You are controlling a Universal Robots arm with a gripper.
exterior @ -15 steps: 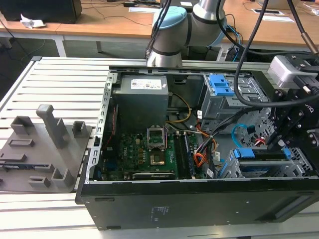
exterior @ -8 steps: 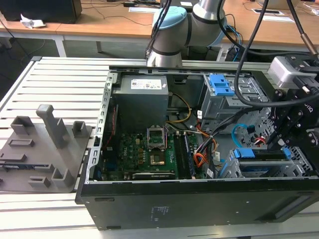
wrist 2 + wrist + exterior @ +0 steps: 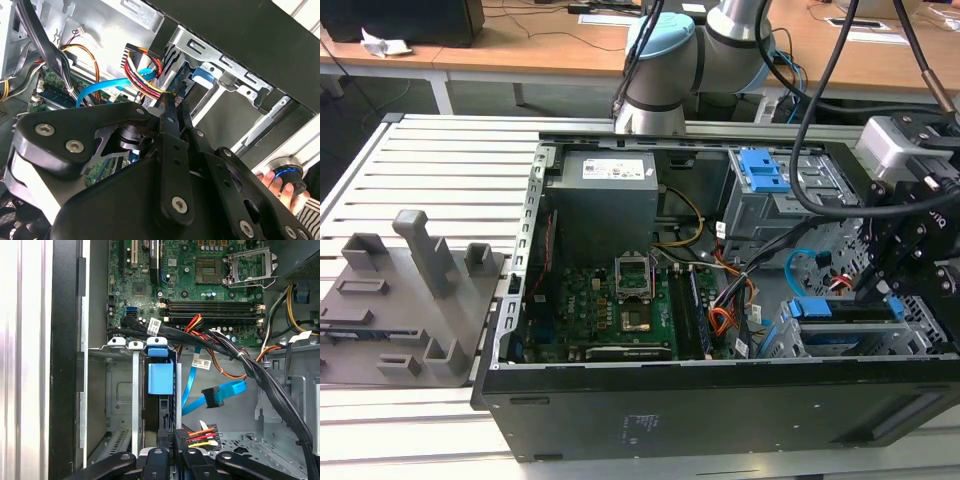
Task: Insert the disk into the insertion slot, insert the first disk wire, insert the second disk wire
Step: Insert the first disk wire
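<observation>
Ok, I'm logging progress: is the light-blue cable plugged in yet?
Out. In the first wrist view the light-blue cable ends in a small black plug hanging loose in open space, mated to nothing.

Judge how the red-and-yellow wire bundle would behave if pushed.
The bundle is loose thin wires, curving in the second wrist view, so probably floppy; pushed lengthwise it would likely buckle. Its black plug, gripped by the end effector, looks rigid and should carry a push. Likely light.
</observation>
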